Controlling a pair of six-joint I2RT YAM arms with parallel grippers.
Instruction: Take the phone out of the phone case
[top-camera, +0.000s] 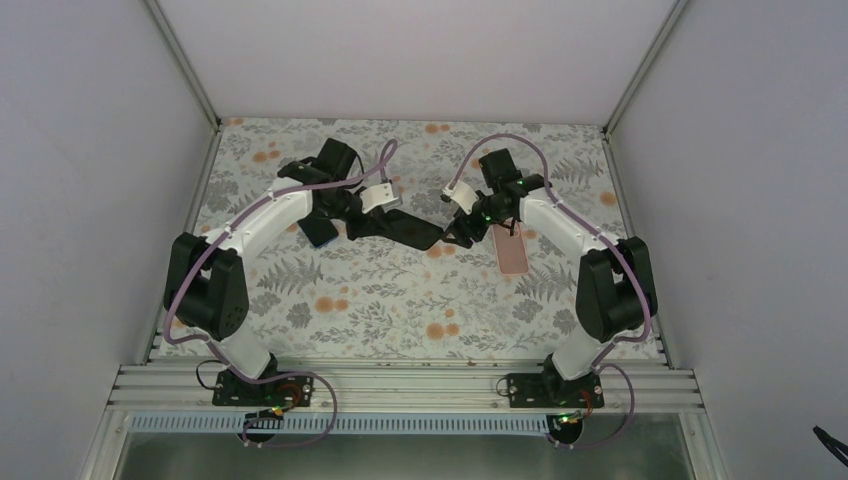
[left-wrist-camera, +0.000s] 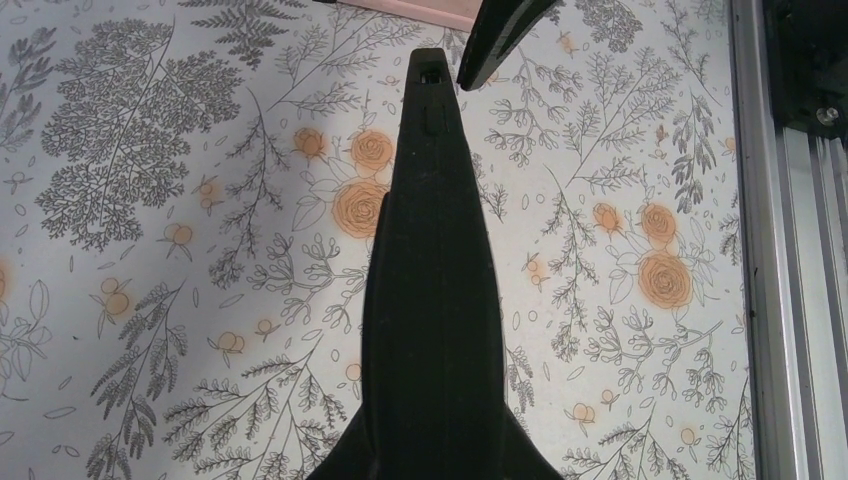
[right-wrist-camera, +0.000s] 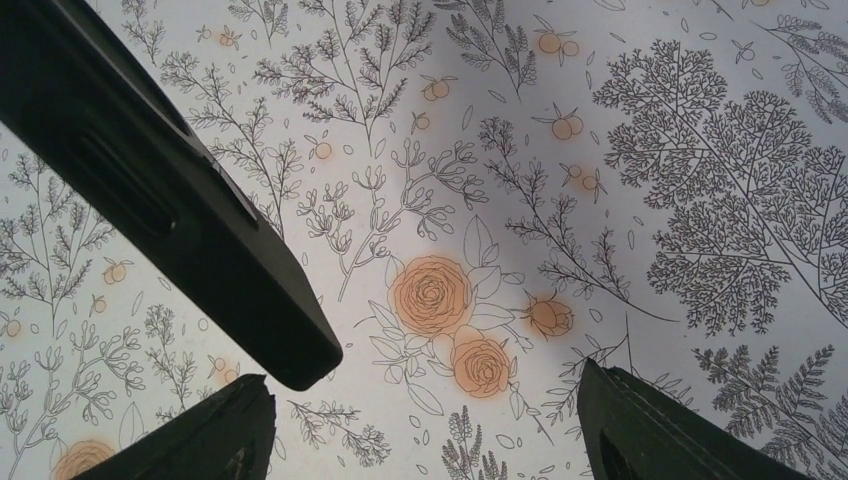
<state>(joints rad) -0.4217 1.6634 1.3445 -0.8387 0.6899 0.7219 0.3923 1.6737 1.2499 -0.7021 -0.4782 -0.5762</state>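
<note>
Floral table (top-camera: 400, 320) is bearing the phone (top-camera: 513, 250), apparently already out; we are clamping the case (top-camera: 418, 232) in left gripper (top-camera: 372, 222), right gripper (right-wrist-camera: 432, 425) gaping.

Floral mat (top-camera: 400, 300) is covering the tabletop (grey ferns, orange roses). Aluminium rail (top-camera: 420, 385) is running along its near edge. White walls (top-camera: 400, 50) are enclosing it.
</note>
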